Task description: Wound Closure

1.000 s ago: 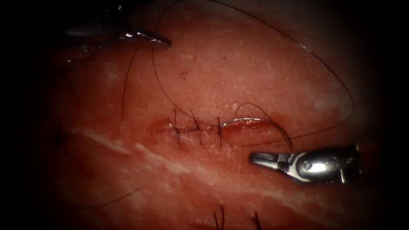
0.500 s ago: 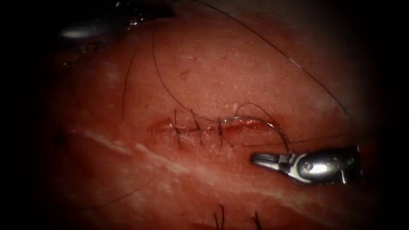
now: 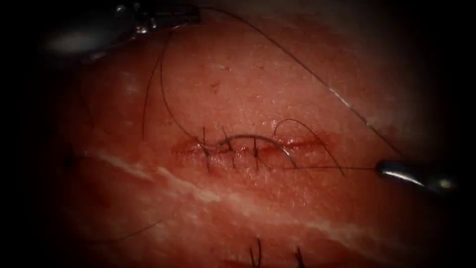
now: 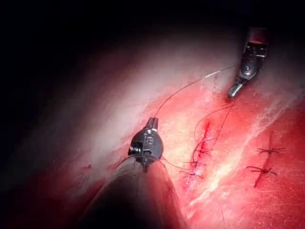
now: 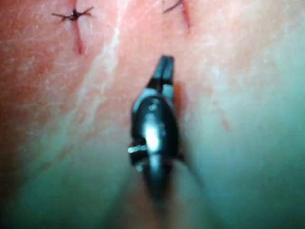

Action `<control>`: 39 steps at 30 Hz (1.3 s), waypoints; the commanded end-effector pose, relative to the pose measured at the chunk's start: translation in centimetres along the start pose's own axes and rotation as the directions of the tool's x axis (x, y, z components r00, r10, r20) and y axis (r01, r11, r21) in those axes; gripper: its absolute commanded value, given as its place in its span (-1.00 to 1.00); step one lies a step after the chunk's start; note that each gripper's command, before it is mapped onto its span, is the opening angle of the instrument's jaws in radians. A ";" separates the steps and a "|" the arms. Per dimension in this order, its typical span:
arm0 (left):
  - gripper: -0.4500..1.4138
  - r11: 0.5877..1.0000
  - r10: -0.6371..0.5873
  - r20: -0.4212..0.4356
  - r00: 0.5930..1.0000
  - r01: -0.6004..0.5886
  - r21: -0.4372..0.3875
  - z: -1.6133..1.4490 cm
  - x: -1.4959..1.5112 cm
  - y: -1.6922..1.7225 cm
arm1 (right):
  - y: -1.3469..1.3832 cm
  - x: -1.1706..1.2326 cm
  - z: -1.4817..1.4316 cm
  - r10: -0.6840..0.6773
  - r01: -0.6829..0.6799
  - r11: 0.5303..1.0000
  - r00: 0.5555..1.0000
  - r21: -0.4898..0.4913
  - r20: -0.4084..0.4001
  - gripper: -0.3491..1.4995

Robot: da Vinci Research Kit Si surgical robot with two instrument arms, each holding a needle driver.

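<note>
The tissue (image 3: pixel 238 84) has a cut (image 3: pixel 297 144) lying crosswise, with three stitches (image 3: pixel 230 149) over its left part. The curved needle (image 3: pixel 263 140) lies on the tissue along the cut, arching from the stitches toward the right. Neither tool holds it. My left tool (image 3: pixel 193 17) (image 4: pixel 152 123) is at the far upper left, shut on the thread (image 3: pixel 163 89) that runs down to the stitches. My right tool (image 3: pixel 383 168) (image 4: pixel 232 92) (image 5: pixel 164 64) is right of the cut, shut on a taut strand (image 3: pixel 337 168) leading past the needle's right end to the tissue by the stitches.
A long span of thread (image 3: pixel 297 64) stretches over the tissue from the left tool toward the right tool. Finished stitches (image 4: pixel 270 150) (image 5: pixel 74 14) lie on nearby cuts, and thread ends (image 3: pixel 258 255) stick up at the near edge.
My right tool drew back to the right and the wide thread loop pulled straight. The needle slid left along the cut. My left tool shut and moved up and left.
</note>
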 end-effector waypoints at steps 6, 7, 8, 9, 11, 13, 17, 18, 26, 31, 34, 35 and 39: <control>-1.00 1.000 0.025 0.049 0.998 -0.024 -0.020 0.42 -0.30 0.10 | 0.24 0.60 0.36 -0.034 0.035 0.998 0.999 0.050 -0.027 -1.00; -1.00 0.999 0.037 0.055 0.998 -0.036 -0.020 0.51 -0.38 0.10 | 0.21 0.65 0.58 -0.031 0.035 0.994 0.999 0.100 -0.038 -1.00; -1.00 0.999 0.034 0.060 0.998 -0.033 -0.021 0.56 -0.43 0.09 | 0.19 0.65 0.64 -0.033 0.036 0.993 0.999 0.116 -0.031 -1.00; -1.00 0.999 0.030 0.060 0.998 -0.029 -0.018 0.60 -0.46 0.10 | 0.12 0.65 0.79 -0.039 0.041 0.988 0.999 0.146 -0.017 -1.00; -1.00 1.000 0.025 0.068 0.997 -0.025 -0.013 0.74 -0.54 0.13 | -0.03 0.63 1.06 -0.053 0.056 0.982 0.998 0.179 -0.022 -1.00; -1.00 1.000 0.025 0.076 0.997 -0.024 -0.011 0.83 -0.59 0.16 | -0.12 0.63 1.21 -0.067 0.073 0.978 0.997 0.196 -0.040 -1.00; -1.00 1.000 0.026 0.097 0.995 -0.025 -0.008 1.02 -0.70 0.27 | -0.21 0.71 1.37 -0.060 0.077 0.976 0.994 0.203 -0.087 -1.00; -1.00 1.000 0.029 0.101 0.995 -0.028 -0.010 1.06 -0.72 0.30 | -0.22 0.75 1.38 -0.059 0.076 0.977 0.994 0.201 -0.090 -1.00; -1.00 0.999 0.035 0.122 0.992 -0.031 -0.037 1.37 -0.88 0.55 | -0.29 1.05 1.49 -0.036 0.061 0.983 0.989 0.174 -0.144 -1.00; -1.00 0.998 0.035 0.120 0.992 -0.029 -0.053 1.42 -0.89 0.63 | -0.29 1.15 1.56 -0.027 0.052 0.986 0.987 0.158 -0.158 -1.00; -1.00 0.998 0.036 0.121 0.992 -0.029 -0.057 1.40 -0.86 0.68 | -0.23 1.21 1.58 -0.019 0.043 0.990 0.984 0.135 -0.177 -1.00; -1.00 0.998 0.035 0.119 0.992 -0.028 -0.059 1.40 -0.84 0.70 | -0.21 1.23 1.59 -0.016 0.039 0.991 0.983 0.126 -0.184 -1.00; -1.00 0.997 0.037 0.124 0.992 -0.029 -0.066 1.39 -0.77 0.79 | -0.16 1.28 1.63 -0.008 0.026 0.996 0.980 0.085 -0.201 -0.73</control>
